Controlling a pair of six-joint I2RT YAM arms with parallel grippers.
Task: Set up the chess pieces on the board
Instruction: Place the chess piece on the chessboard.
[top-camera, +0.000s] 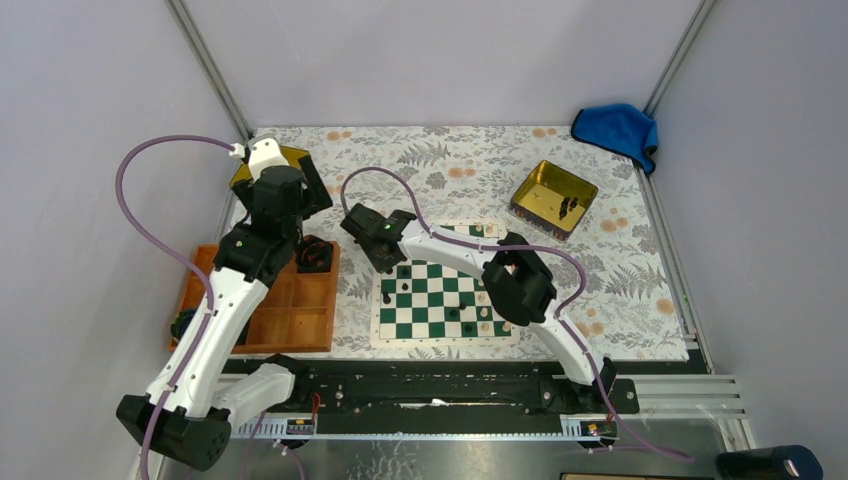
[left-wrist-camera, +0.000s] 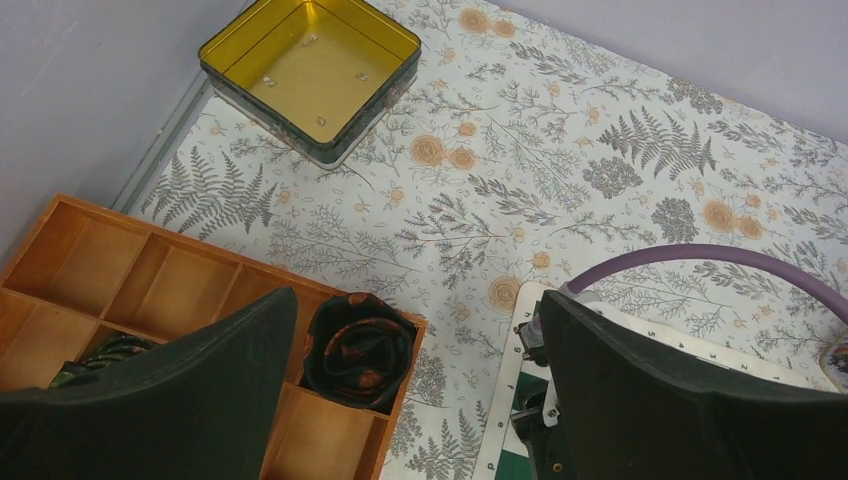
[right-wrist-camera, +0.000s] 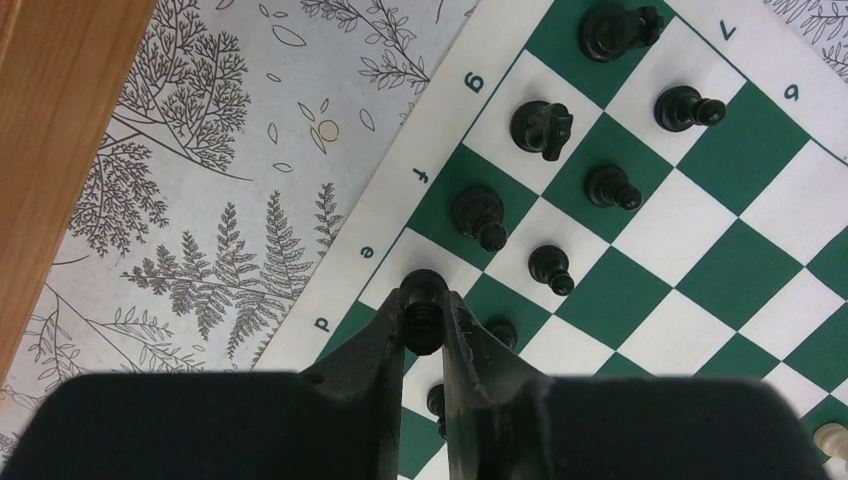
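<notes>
My right pincer (right-wrist-camera: 427, 318) grips a black piece (right-wrist-camera: 422, 292) upright by its head, to stand it on the board's (right-wrist-camera: 682, 226) nine o'clock row. My left pincer (left-wrist-camera: 415, 345) hangs wide, aside.

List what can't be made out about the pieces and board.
- Top view: right arm covers part of the board, hiding squares beneath.
- Right wrist view: right gripper hides the gripped black piece lower down; type unclear.
- Left wrist view: most of the board is out of frame.
</notes>
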